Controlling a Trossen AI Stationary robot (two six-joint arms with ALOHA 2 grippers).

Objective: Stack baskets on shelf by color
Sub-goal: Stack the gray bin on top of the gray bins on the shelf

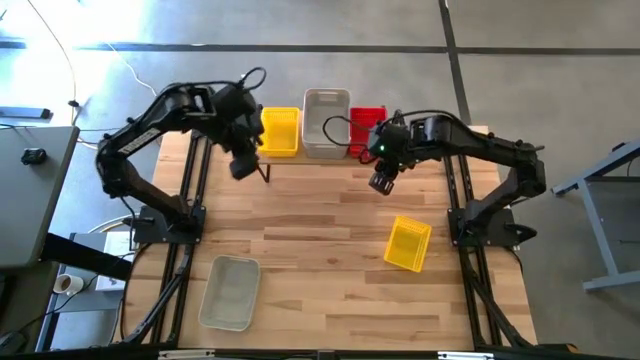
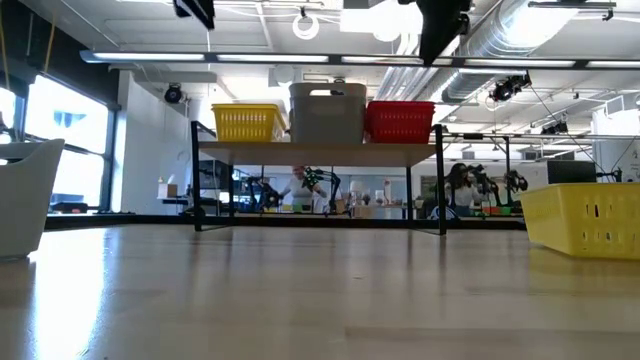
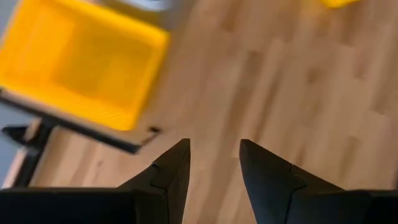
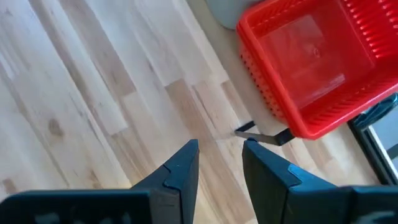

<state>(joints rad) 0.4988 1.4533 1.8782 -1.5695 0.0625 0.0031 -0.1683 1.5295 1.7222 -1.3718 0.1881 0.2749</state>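
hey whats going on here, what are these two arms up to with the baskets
Two robot arms are sorting baskets by color onto a small shelf at the table's far edge. Yellow, grey-white and red baskets already sit on it side by side. Both claws hover empty and open in front of the shelf: the left claw near the yellow end, the right claw near the red. A loose yellow basket and a loose grey-white basket wait on the table.
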